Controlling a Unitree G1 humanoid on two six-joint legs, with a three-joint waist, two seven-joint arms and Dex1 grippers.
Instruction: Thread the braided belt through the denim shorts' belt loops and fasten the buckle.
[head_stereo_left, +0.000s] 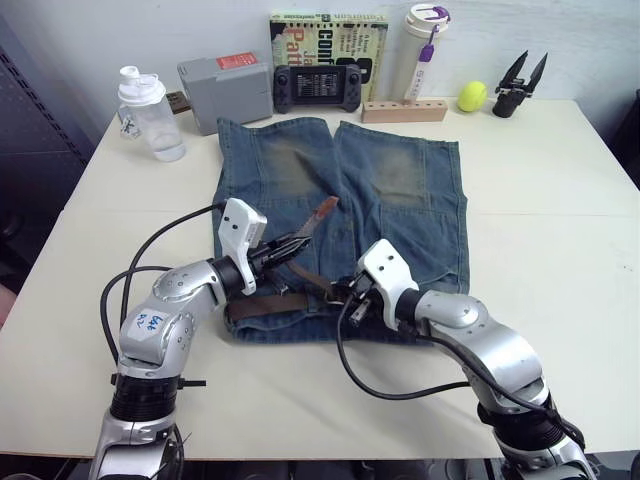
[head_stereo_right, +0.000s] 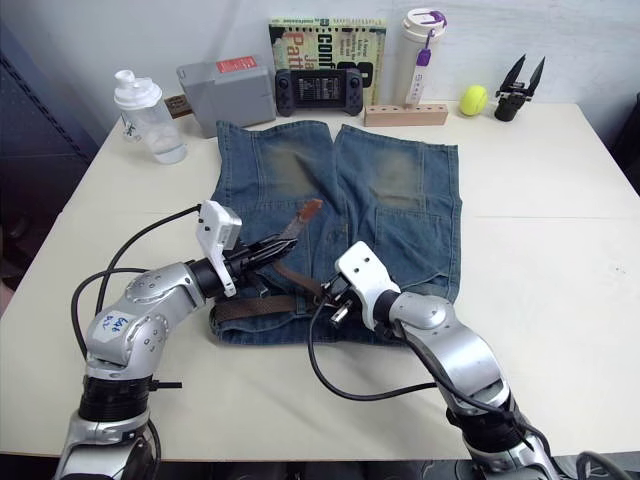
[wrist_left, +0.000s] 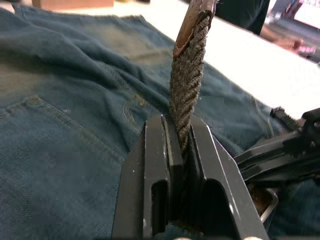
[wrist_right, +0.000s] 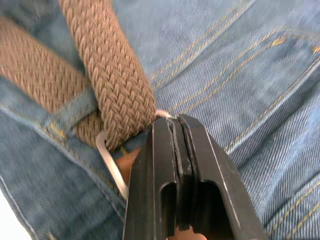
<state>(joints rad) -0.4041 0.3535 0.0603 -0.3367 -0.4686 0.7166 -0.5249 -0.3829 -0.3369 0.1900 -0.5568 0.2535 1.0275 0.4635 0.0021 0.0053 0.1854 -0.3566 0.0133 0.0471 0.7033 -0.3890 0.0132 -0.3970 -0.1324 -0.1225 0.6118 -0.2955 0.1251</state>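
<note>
The blue denim shorts (head_stereo_left: 340, 220) with faded yellowish patches lie flat on the pale surface (head_stereo_left: 540, 220), waistband nearest the robot. The long dark-brown braided belt (head_stereo_left: 300, 240) runs along the waistband, then rises from the left gripper (head_stereo_left: 283, 250), whose jaws are pressed together on the woven strap. The free end extends straight out beyond these jaws, its long axis pointing diagonally away over the shorts' legs and ending in the tan leather tip (head_stereo_left: 325, 209).

The left wrist view shows the strap clamped edge-on between the two black fingers (wrist_left: 160, 165) (the head views show this pinch less plainly). The right wrist view shows the right gripper (wrist_right: 175, 125) with jaws closed, apparently on the small silvery metal buckle (wrist_right: 111, 162); the braided strap passes just ahead of the jaw tips, and one strand lies under a narrow blue denim belt loop (wrist_right: 75, 107).
</note>
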